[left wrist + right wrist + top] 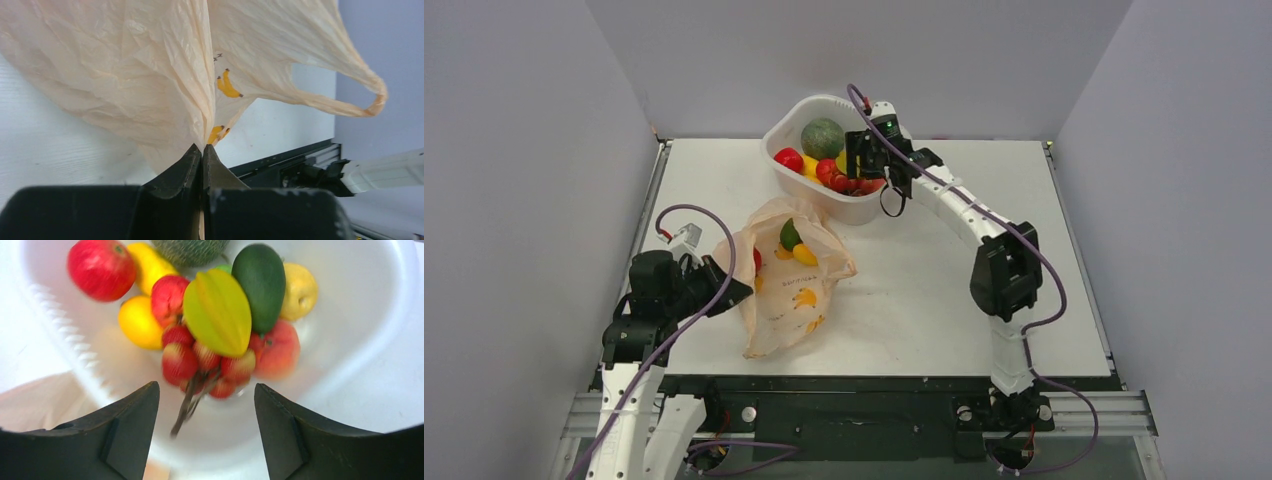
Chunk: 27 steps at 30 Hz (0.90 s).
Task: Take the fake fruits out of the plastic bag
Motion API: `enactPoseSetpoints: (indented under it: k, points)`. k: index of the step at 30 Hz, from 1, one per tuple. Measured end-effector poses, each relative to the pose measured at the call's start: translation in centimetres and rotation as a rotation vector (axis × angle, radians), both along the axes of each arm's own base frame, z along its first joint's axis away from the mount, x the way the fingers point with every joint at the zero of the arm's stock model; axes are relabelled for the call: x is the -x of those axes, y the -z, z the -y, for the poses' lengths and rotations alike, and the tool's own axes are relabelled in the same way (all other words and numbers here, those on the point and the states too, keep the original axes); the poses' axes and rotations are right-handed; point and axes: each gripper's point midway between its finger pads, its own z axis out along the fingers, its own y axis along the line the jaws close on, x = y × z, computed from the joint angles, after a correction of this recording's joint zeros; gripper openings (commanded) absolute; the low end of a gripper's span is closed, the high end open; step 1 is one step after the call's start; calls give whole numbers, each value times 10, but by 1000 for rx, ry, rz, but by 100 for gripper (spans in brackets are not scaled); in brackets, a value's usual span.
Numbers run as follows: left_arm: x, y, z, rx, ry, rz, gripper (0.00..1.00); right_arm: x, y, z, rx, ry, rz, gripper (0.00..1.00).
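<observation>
Currently the plastic bag (789,290) on the table (924,290) — three fake fruits (796,245) seen at its mouth — is pinched by the left gripper (202,155); the right gripper (206,387) is spread over the fruit-filled tub (854,208).

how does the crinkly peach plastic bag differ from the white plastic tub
The crinkly peach plastic bag is translucent; the white plastic tub is opaque. The bag shows a green fruit, a yellow fruit and a red fruit; the tub holds a heap. The left gripper is shut on the bag; the right gripper hangs open over the tub. Both hold fake fruits.
</observation>
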Motion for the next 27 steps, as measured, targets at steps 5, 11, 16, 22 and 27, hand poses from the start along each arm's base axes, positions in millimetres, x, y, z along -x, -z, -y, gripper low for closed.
enactPoseSetpoints:
  k: [5,11,16,22,27]
  points:
    - [-3,-21,19,141,-2,14,0,74,-65,4,-37,-45,42,65]
    - [15,-42,55,244,111,41,0,179,-156,-15,-169,-193,199,61]
    - [27,-45,66,245,156,53,0,262,-166,-31,-297,-344,227,52]
    - [26,-31,61,203,129,16,0,327,-77,-48,-384,-412,95,42]
    - [31,-20,67,218,144,-24,0,332,-1,-61,-332,-325,-14,41]
